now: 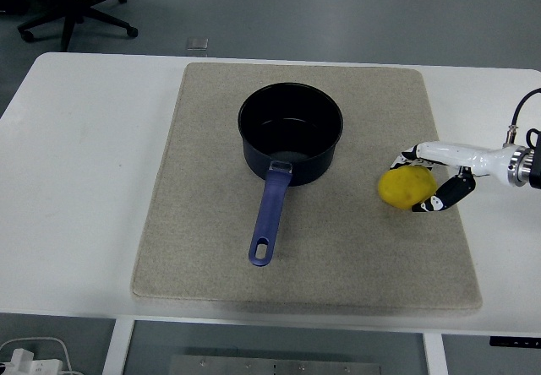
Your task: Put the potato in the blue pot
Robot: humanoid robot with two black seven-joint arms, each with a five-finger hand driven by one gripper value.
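A yellow potato [405, 187] lies on the beige mat [338, 248], to the right of the blue pot [290, 133]. The pot is empty and its handle [270, 215] points toward the near edge. My right hand [423, 181] comes in from the right edge and its fingers are curled around the potato's right side, one finger over the top and one below. The potato rests on the mat. My left arm is out of view.
The mat covers the middle of the white table [76, 155]. An office chair base [76, 8] stands on the floor beyond the table's far left corner. A cable [524, 109] runs along my right wrist.
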